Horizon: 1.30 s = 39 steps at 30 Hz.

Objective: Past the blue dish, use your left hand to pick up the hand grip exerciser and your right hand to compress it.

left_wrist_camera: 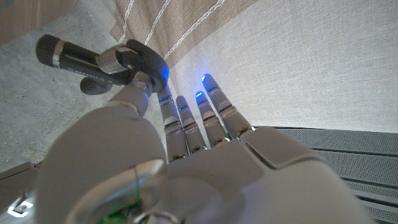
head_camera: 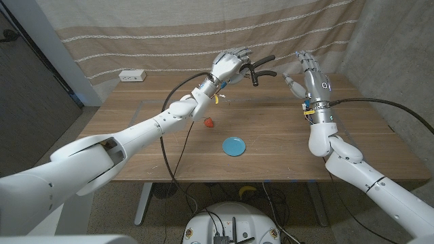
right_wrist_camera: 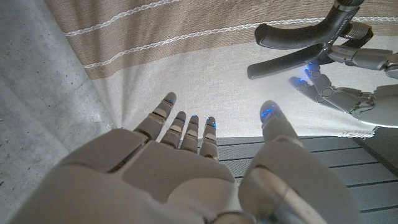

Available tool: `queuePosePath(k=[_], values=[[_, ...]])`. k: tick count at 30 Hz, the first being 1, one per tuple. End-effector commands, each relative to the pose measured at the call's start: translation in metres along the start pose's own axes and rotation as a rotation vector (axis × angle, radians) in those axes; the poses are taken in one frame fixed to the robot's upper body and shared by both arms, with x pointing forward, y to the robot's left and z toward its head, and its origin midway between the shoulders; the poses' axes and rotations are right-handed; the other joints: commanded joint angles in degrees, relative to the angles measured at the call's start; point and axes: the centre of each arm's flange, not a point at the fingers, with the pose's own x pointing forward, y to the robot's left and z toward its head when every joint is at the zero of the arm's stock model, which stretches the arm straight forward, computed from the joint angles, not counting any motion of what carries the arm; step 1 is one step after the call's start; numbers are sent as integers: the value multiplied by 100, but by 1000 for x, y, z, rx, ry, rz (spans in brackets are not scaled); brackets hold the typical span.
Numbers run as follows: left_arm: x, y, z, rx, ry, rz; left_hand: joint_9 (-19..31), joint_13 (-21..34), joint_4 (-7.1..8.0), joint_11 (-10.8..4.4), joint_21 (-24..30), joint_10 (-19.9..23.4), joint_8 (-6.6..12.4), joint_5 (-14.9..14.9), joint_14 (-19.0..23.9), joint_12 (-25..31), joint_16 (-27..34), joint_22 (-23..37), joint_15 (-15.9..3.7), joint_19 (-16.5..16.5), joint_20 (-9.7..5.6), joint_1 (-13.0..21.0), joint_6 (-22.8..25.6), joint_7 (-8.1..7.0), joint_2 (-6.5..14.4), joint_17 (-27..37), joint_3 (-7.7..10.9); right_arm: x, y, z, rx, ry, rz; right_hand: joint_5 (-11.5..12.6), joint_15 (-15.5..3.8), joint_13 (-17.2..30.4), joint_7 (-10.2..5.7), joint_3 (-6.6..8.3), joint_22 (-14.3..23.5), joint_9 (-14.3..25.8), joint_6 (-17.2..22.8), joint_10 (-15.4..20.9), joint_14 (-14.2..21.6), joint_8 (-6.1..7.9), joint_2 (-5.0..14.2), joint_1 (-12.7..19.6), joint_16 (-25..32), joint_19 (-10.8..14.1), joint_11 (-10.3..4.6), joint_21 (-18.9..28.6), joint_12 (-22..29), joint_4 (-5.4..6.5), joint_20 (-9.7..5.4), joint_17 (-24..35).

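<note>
Head view: my left hand [head_camera: 227, 66] held the hand grip exerciser [head_camera: 260, 69] aloft past the blue dish [head_camera: 234, 146]; right hand [head_camera: 306, 72] hovered beside it, fingers spread, grasping nothing.

Left wrist view: the hold looked like a pinch near the spring end [left_wrist_camera: 127, 59], so a hard squeeze risked twisting it loose.

Right wrist view: handles [right_wrist_camera: 292, 34] sat off my palm [right_wrist_camera: 186, 180]; closing there could miss one.

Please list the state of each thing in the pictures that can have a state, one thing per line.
Black hand grip exerciser with two handles: lifted above the table, held at its spring end, handles spread, not compressed.
Left hand: raised, holds the exerciser.
Right hand: raised, fingers apart, holds nothing, apart from the exerciser.
Round blue dish: lies on the wooden table, nothing in it.
Small red object: rests on the table.
White power strip: lies at the table's far edge.
</note>
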Motion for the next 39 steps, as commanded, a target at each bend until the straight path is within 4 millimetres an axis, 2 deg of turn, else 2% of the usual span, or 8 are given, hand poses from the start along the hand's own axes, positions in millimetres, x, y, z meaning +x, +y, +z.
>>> queuePosePath(k=[1, 19, 29, 39], values=[[5, 7, 5, 6, -27, 22, 1839, 28, 149, -378, 41, 346, 1201, 21, 30, -31, -16, 29, -886, -28, -40, 18, 47, -94, 211, 8, 221, 1, -2, 15, -71, -63, -7, 17, -56, 16, -34, 39, 15, 25, -16, 9, 1, 35, -2, 64, -33, 30, -38, 30, 19, 14, 25, -2], [8, 19, 15, 4, -51, 56, 1788, 35, 133, -374, 88, 384, 1254, 18, 84, -28, -7, 25, -862, -38, -34, -32, 46, -97, 213, 11, 254, 0, -4, 27, -156, -104, -14, -31, -123, 13, -143, 62, 19, 29, -154, -159, -97, 19, -89, 317, -74, -6, -102, 8, -6, 22, 35, -12], [7, 24, 19, -5, -51, 63, 1761, 35, 122, -338, 115, 445, 1283, 14, 141, -12, 8, 22, -850, -42, -33, -59, 42, -112, 210, 13, 269, 0, -3, 31, -180, -115, -6, -59, -126, 12, -141, 55, 20, 30, -185, -208, -157, 22, -127, 384, -91, -41, -93, -5, -6, 38, 65, -11], [6, 30, 18, -2, -58, 77, 1736, 57, 123, -229, 153, 686, 1343, 10, 276, 79, 54, 17, -812, -35, -28, -105, 77, -94, 212, 21, 279, 2, -3, 41, -219, -123, -7, -121, -106, 10, -115, 30, 21, 32, -384, -410, -292, -15, -190, 489, -121, -125, -90, -29, -32, 65, 64, -10]])
